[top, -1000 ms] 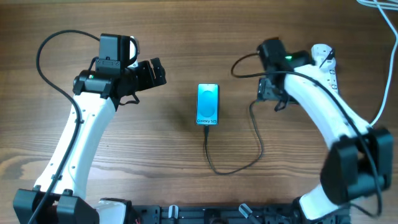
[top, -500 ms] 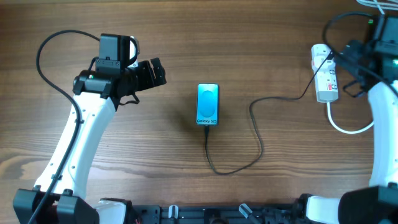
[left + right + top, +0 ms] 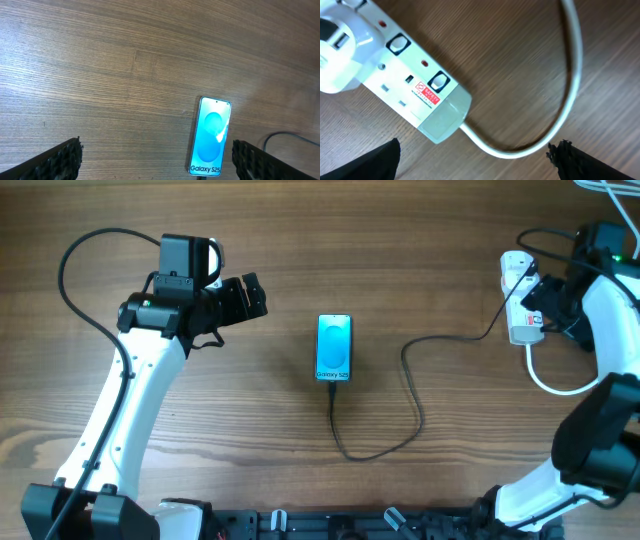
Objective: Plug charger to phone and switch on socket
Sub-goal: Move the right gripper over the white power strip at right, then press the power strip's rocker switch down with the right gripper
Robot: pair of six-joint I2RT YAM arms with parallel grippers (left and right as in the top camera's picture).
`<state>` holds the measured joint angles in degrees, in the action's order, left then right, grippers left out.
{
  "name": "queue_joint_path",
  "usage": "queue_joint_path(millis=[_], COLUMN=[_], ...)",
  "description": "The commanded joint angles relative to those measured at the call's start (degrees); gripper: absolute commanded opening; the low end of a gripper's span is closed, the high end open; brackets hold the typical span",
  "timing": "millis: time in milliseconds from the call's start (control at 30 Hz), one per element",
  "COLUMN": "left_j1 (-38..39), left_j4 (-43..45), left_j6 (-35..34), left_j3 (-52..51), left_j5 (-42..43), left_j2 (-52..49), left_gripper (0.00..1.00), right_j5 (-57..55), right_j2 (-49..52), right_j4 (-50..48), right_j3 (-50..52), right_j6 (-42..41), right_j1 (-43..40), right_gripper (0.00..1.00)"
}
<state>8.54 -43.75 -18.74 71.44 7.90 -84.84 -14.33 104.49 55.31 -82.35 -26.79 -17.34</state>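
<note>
The phone (image 3: 334, 348) lies flat mid-table, its cyan screen lit; it also shows in the left wrist view (image 3: 210, 136). The thin black charger cable (image 3: 412, 395) runs from the phone's near end, loops, and leads right to the white socket strip (image 3: 520, 305). In the right wrist view the socket (image 3: 415, 80) has rocker switches with red marks and a white adapter (image 3: 340, 45) plugged in. My right gripper (image 3: 548, 305) is open and empty over the strip's cord end, fingers spread (image 3: 475, 165). My left gripper (image 3: 250, 295) is open and empty, left of the phone (image 3: 157, 160).
The socket's thick white cord (image 3: 560, 100) (image 3: 555, 385) curves away from the strip across the wooden table (image 3: 260, 410) and loops under my right arm. More white cable lies at the far right corner (image 3: 610, 195).
My right arm has swung from mid-table, near the cable, to the right and now hovers at the socket. The left arm and phone have not moved.
</note>
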Motion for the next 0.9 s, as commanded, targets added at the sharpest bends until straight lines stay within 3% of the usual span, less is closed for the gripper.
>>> queue_joint_path(millis=[0,467,867], left_j1=[-0.07,-0.07,-0.07], left_j4=[-0.04,-0.04,-0.04], left_j6=[0.33,0.33,0.33], left_j3=[0.02,0.02,0.02], left_j5=[-0.72,-0.72,-0.72], left_j2=[0.83,0.83,0.83], left_gripper=[1.0,1.0,1.0], right_j5=[1.53,6.49,6.34], right_j2=[1.46,1.95,8.44], right_j4=[-2.82,-11.74,-13.27], right_j3=[2.16,2.99,2.99], right_j6=[-3.34,-4.76,-4.68], right_j1=[-0.04,-10.56,-11.19], right_gripper=[1.0,1.0,1.0])
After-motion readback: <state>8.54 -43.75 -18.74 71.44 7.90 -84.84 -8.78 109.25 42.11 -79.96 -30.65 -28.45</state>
